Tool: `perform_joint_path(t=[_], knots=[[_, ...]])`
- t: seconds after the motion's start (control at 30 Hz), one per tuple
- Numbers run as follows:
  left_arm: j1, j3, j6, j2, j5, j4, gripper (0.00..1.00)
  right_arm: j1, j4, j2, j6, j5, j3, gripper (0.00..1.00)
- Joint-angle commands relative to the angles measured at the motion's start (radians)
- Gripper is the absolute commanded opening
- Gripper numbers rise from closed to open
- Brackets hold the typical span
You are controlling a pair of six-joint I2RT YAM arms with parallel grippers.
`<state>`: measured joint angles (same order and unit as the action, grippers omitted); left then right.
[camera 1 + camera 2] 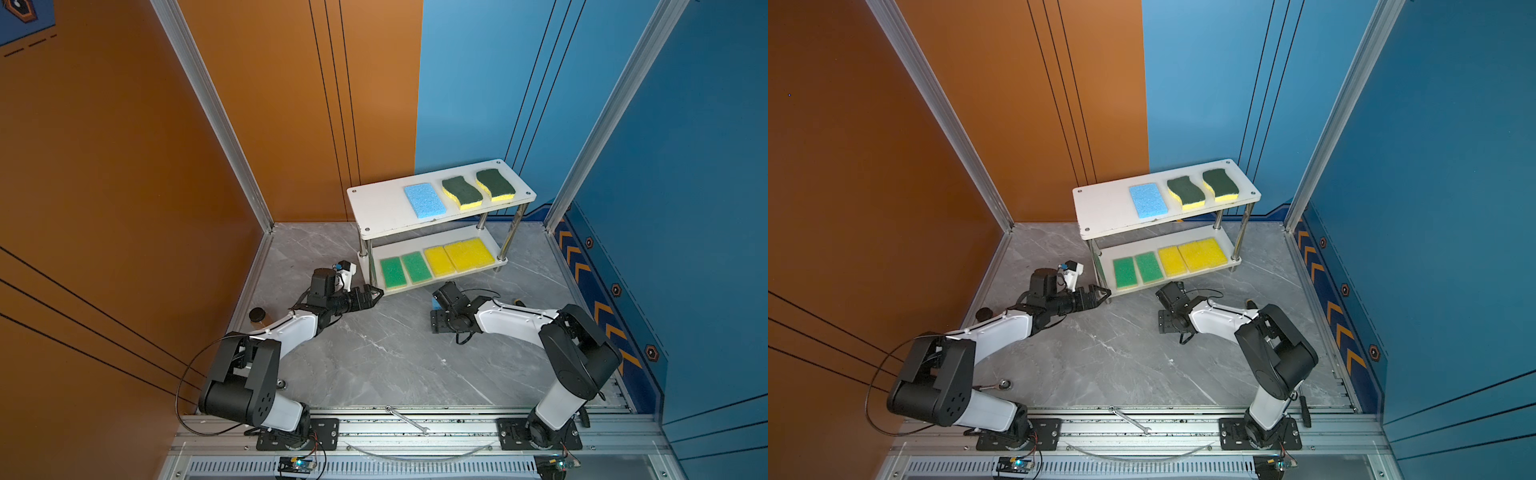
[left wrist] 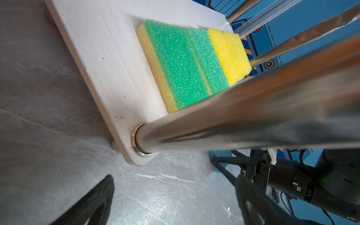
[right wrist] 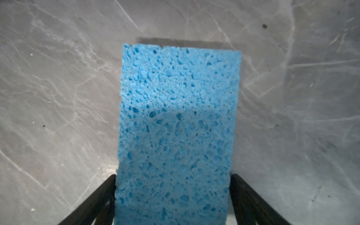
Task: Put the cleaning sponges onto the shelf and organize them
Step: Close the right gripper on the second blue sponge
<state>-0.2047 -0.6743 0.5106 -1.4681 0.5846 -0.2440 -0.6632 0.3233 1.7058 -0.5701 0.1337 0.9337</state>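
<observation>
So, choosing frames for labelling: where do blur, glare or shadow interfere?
Left wrist view: the chrome shelf post is blurred and reflective. Right wrist view: the light blue porous sponge is sharp, partly shadowed. Both top views: sharp, evenly lit.

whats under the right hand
A light blue sponge lies flat on the table between the fingers of the right hand. In both top views the arm hides nearly all of it.

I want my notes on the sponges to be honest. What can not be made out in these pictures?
- Blue sponge on the table: in both top views the right arm covers nearly all of it.
- Right gripper: in the right wrist view it flanks the sponge; whether it squeezes is unclear.
- Yellow sponges: in the left wrist view a blurred metal post cuts them off.
</observation>
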Motion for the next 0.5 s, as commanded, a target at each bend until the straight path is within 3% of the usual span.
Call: perform_joint_path(t=[0.0,0.17,0.47], knots=[[-0.009,0.013,0.004,-0.001,0.0,-0.014,0.98,-0.006,-0.003,0.024,-0.01,-0.018,-0.012,0.77],[-0.009,0.01,0.005,-0.001,0.001,-0.013,0.98,-0.006,-0.004,0.025,-0.005,-0.025,-0.012,0.69],[-0.009,0.011,0.004,-0.007,0.003,-0.014,0.98,-0.004,0.045,-0.003,0.035,-0.024,0.016,0.66]])
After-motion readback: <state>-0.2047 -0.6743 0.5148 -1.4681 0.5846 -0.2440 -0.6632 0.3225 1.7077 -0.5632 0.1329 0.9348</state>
